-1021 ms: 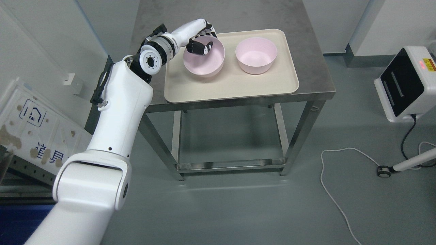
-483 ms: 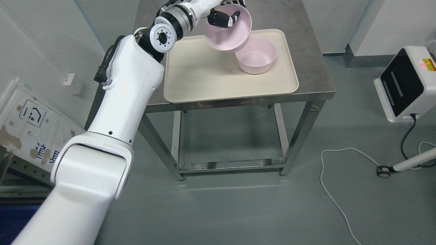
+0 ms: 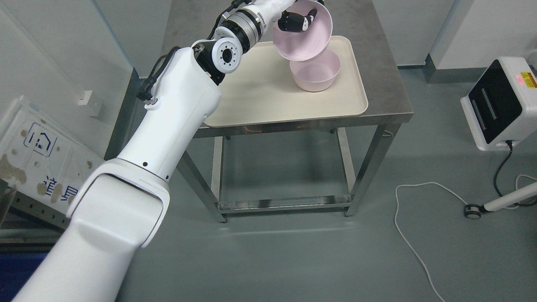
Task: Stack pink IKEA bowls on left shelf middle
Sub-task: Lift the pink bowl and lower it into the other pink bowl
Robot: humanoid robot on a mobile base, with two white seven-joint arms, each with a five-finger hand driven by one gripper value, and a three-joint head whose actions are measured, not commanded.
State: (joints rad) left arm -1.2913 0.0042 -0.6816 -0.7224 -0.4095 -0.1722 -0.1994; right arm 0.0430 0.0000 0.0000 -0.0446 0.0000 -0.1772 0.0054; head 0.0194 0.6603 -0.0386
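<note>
You had the left hand [image 3: 295,21] clamped on the rim of one pink bowl [image 3: 303,31], thumb inside it and fingers outside, holding it tilted in the air. It hung just above the second pink bowl [image 3: 315,74], overlapping that bowl's far-left rim, while the second bowl sat on the beige tray's [image 3: 260,96] far right part.
</note>
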